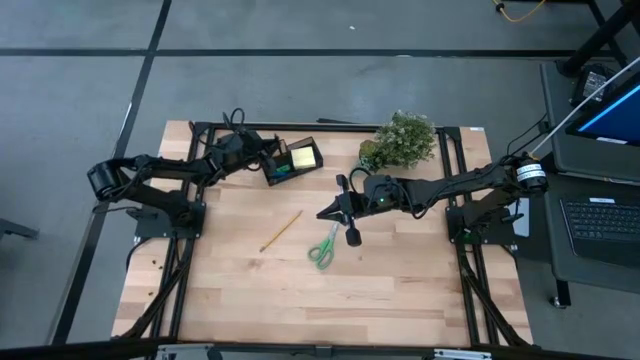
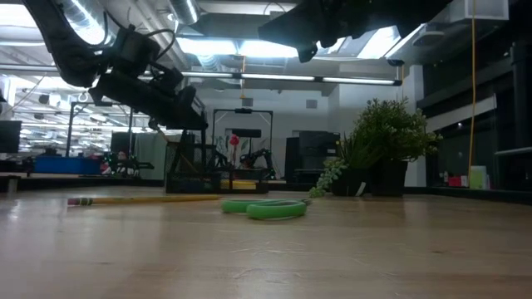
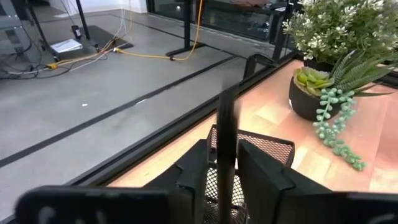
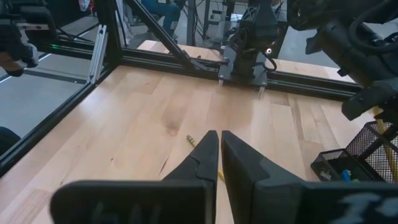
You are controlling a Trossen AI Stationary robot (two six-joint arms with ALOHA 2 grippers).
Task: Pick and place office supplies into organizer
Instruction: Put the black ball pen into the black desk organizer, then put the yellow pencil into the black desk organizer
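Now: pen hanging upright over organizer, left jaws loosening

Left gripper (image 3: 222,155) is hovering right above the organizer (image 3: 267,144). The black pen (image 3: 227,118) is standing between its fingers, long axis vertical, tip pointing down into the mesh compartment below the jaws. The jaws are sitting partly apart; cannot tell whether they are gripping the pen. Right gripper (image 4: 219,140) is waiting over mid-table with its fingers almost touching and nothing held. The pencil (image 1: 281,230) is lying just under and ahead of its tips, the scissors (image 1: 324,246) beside it, so the right arm is nearer both. Only the left wrist view is showing the pen; the high view is showing the sticky-note pad (image 1: 304,155) in the box.
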